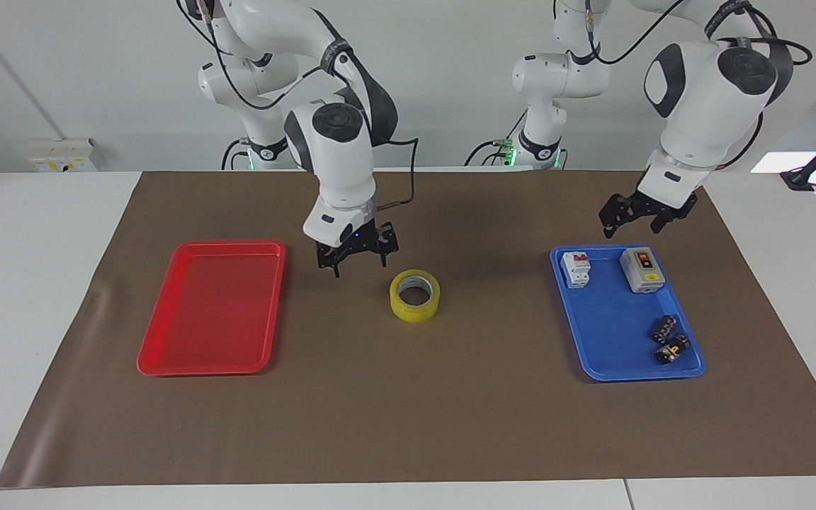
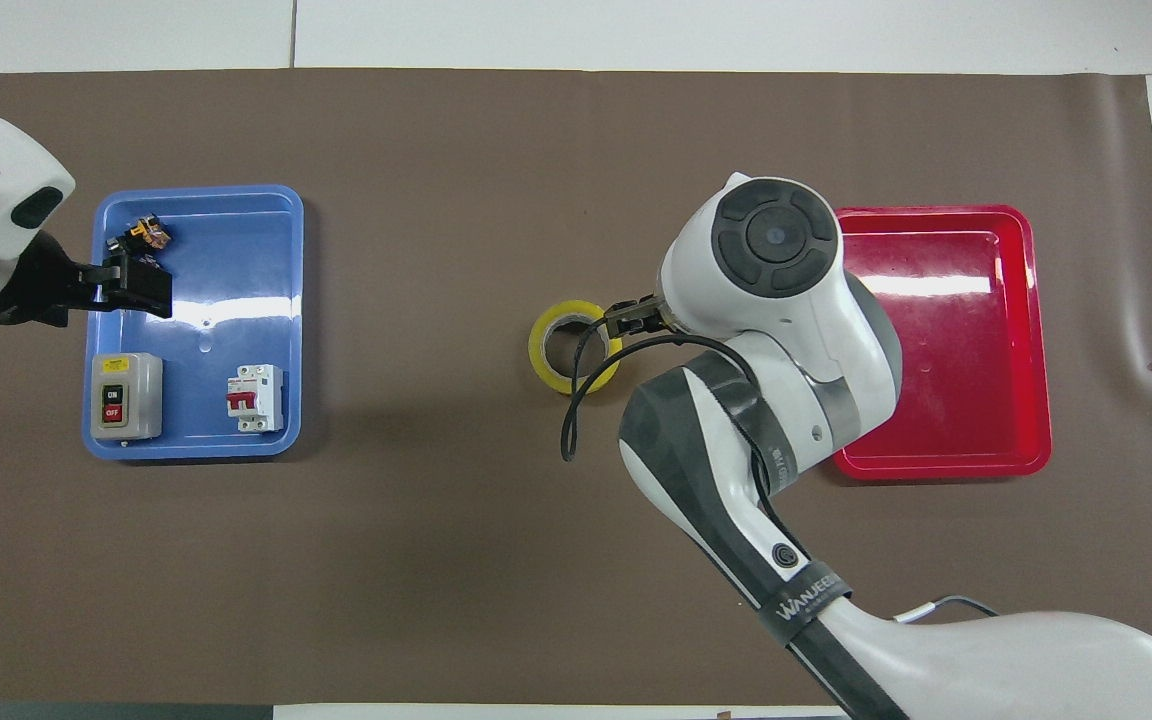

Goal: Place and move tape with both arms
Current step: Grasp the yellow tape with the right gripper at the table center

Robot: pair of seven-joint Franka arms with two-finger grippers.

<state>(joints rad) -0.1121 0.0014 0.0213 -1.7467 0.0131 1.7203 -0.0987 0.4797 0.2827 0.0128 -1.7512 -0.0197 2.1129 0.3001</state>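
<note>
The tape (image 1: 414, 309) is a yellow roll that lies flat on the brown mat at the middle of the table; it also shows in the overhead view (image 2: 536, 349). My right gripper (image 1: 360, 265) is open and hangs low over the mat, between the red tray and the tape and close to the roll. In the overhead view, the right gripper (image 2: 631, 318) overlaps the roll's edge. My left gripper (image 1: 631, 228) is open, empty and raised over the blue tray. In the overhead view the left gripper (image 2: 141, 290) covers part of that tray.
A red tray (image 1: 167, 354) (image 2: 936, 465) lies empty toward the right arm's end. A blue tray (image 1: 613, 333) (image 2: 226, 260) toward the left arm's end holds a grey switch box (image 1: 642, 269), a white circuit breaker (image 1: 576, 269) and small black parts (image 1: 670, 340).
</note>
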